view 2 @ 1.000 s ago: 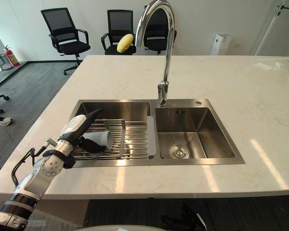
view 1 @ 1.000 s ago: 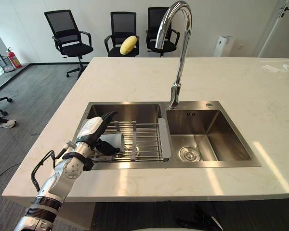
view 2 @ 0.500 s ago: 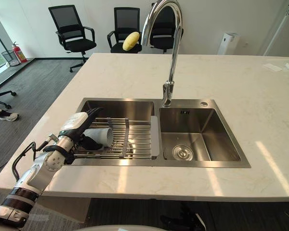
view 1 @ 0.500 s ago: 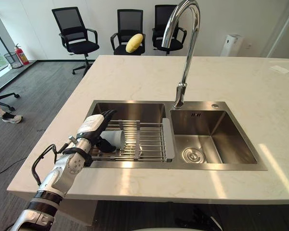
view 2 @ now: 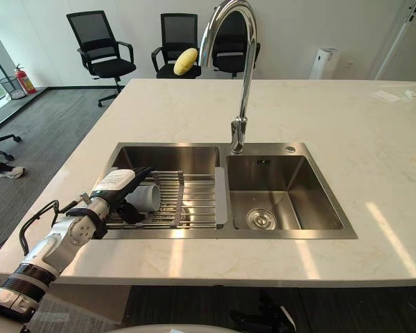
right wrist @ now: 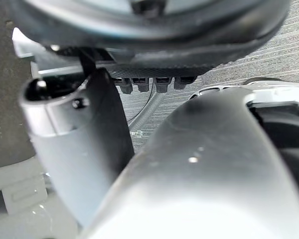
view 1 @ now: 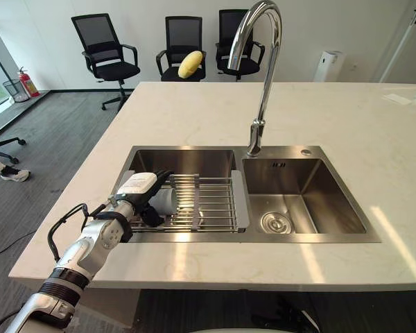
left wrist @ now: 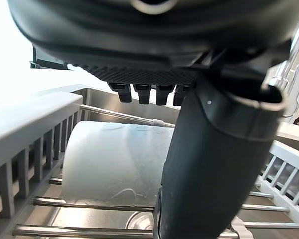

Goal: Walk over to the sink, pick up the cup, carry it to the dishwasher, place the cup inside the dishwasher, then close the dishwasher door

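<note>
A pale cup (view 2: 148, 198) was seen lying on its side on the wire rack (view 1: 211, 205) in the left bowl of the steel sink (view 1: 301, 151). The left hand (view 1: 136, 189) was placed over the cup. Its fingers (left wrist: 139, 92) were held straight above the cup and its thumb (left wrist: 214, 164) was set beside it, so the cup was not yet gripped. The right hand (right wrist: 74, 144) was seen above the grey floor (right wrist: 289, 40), with its fingers loose and nothing held. A tall tap (view 1: 263, 83) was fixed between the 2 bowls. 3 black chairs (view 1: 100, 48) were lined up behind the white counter (view 1: 194, 118).
</note>
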`<state>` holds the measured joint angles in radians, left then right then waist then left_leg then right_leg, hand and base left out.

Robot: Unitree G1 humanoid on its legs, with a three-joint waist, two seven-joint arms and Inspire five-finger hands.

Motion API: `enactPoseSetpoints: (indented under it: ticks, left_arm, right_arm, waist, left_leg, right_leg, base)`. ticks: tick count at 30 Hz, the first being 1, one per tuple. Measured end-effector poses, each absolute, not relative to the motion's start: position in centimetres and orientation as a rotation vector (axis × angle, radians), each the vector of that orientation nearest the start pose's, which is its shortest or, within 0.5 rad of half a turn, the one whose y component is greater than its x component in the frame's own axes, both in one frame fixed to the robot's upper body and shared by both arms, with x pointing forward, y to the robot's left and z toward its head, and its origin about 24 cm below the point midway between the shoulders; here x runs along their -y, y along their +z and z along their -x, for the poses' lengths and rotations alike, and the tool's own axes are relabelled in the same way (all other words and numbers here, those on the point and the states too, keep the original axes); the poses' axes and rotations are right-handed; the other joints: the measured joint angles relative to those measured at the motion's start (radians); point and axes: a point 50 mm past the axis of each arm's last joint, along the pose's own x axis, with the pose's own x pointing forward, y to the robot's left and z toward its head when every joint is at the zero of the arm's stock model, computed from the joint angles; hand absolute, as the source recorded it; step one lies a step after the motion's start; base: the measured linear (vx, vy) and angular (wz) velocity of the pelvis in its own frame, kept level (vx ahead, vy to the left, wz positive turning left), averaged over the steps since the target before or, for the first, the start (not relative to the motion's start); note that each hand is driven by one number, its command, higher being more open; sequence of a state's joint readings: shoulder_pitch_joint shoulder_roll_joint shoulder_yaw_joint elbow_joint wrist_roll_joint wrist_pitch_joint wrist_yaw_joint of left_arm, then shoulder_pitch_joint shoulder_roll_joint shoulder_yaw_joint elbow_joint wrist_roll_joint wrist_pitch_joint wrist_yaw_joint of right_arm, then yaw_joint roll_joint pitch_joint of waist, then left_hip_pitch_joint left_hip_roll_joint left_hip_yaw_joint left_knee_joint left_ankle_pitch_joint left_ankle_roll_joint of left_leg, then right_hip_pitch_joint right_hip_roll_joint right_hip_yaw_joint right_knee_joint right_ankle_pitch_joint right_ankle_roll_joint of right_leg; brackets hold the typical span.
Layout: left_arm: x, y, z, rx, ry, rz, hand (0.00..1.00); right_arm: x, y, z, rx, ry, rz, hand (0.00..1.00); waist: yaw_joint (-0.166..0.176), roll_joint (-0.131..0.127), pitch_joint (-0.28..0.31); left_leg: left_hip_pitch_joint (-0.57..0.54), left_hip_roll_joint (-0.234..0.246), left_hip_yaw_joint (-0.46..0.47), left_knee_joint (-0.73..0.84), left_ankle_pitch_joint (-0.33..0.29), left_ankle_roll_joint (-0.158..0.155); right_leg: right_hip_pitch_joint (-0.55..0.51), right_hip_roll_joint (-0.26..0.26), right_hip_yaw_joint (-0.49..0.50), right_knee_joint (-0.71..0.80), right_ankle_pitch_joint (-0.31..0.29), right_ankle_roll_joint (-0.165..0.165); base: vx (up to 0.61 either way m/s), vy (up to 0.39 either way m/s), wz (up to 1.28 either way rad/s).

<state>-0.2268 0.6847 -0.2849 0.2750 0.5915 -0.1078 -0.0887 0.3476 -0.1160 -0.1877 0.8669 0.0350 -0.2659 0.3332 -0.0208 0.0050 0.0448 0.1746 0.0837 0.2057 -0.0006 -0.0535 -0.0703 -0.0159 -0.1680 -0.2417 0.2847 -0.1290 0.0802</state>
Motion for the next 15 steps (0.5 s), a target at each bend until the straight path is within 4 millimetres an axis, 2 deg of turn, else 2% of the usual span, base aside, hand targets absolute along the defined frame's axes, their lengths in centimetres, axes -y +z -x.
enactPoseSetpoints:
  ticks: [12, 13, 15]
  left_arm:
    - [-24.3, 4.0, -28.6, -0.178, -0.288, -1.305, 1.0]
    - [-24.4, 3.8, -28.6, -0.194, -0.282, -1.303, 0.0]
    - [-24.7, 3.3, -28.5, -0.237, -0.267, -1.294, 0.0]
  right_arm:
    - [21.7, -14.1, -4.6, -0.887, 0.001, -0.112, 1.0]
    - [21.7, -14.1, -4.7, -0.886, 0.002, -0.111, 1.0]
    - [21.7, -13.9, -4.8, -0.879, 0.009, -0.106, 1.0]
  waist:
    - [-0.002, 0.005, 0.003]
    - [-0.002, 0.005, 0.003]
    - [-0.002, 0.006, 0.004]
  left_leg:
    - [0.004, 0.004, 0.013, 0.001, -0.004, -0.005]
    - [0.005, 0.005, 0.015, 0.002, -0.005, -0.004]
    - [0.006, 0.006, 0.019, 0.003, -0.007, -0.004]
  right_leg:
    - [-0.002, 0.0, 0.012, 0.0, 0.0, 0.0]
    - [-0.003, 0.0, 0.013, 0.0, 0.0, 0.0]
    - [-0.003, 0.0, 0.016, 0.001, 0.0, 0.0]
  base:
    - [0.0, 0.001, -0.02]
    - [0.0, 0.003, -0.05]
    - [0.0, 0.002, -0.04]
